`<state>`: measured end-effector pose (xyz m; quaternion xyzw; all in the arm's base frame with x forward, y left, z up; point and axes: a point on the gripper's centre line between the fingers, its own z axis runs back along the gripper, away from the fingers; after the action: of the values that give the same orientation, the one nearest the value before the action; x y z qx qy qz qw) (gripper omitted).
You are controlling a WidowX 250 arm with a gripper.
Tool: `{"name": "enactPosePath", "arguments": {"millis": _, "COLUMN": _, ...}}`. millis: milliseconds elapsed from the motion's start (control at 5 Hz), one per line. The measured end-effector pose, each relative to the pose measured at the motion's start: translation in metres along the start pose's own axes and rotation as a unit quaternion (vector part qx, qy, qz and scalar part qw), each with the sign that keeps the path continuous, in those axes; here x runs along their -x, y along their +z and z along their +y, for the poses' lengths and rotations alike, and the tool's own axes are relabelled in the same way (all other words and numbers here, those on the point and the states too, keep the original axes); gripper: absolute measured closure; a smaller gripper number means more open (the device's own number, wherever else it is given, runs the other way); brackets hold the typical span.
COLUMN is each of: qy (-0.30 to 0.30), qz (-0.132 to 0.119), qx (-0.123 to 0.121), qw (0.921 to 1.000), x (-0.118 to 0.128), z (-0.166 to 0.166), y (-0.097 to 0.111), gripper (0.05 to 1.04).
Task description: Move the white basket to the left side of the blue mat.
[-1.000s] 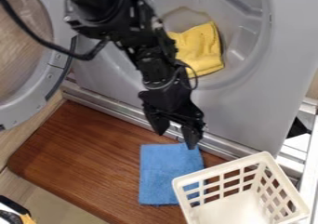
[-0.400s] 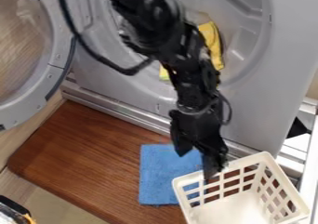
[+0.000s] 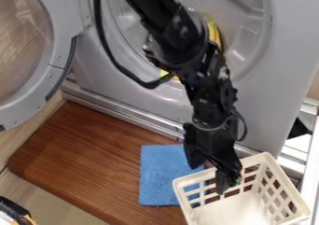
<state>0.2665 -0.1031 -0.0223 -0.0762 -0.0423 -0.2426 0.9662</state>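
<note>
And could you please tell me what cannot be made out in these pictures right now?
All in the camera view:
Yellow cloth: largely hidden behind the arm.
White basket: near end cut off by the bottom edge.
Blue mat: lower right part behind the basket.
Dark object at lower left: cut off by the edge, unidentifiable.

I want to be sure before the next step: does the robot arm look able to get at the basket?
Probably yes. The gripper hangs open over the rim of the basket, and I see nothing in the way.
</note>
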Motion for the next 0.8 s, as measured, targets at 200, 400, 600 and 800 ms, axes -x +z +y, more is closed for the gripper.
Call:
{"name": "enactPosePath", "arguments": {"millis": 200, "qy": 0.012, "qz": -0.009, "qx": 0.027, "qw": 0.9995, "x": -0.0015, "z": 0.0054, "y": -0.01, "gripper": 0.134}}
{"name": "enactPosePath", "arguments": {"millis": 400, "qy": 0.014, "qz": -0.005, "qx": 0.041, "qw": 0.999, "x": -0.0034, "z": 0.0067, "y": -0.0172, "gripper": 0.424}}
{"name": "enactPosePath", "arguments": {"millis": 600, "qy": 0.015, "qz": -0.002, "qx": 0.041, "qw": 0.9991, "x": -0.0023, "z": 0.0076, "y": -0.0167, "gripper": 0.734}}
{"name": "enactPosePath", "arguments": {"millis": 800, "qy": 0.014, "qz": -0.001, "qx": 0.04, "qw": 0.9991, "x": -0.0021, "z": 0.008, "y": -0.0167, "gripper": 0.926}}
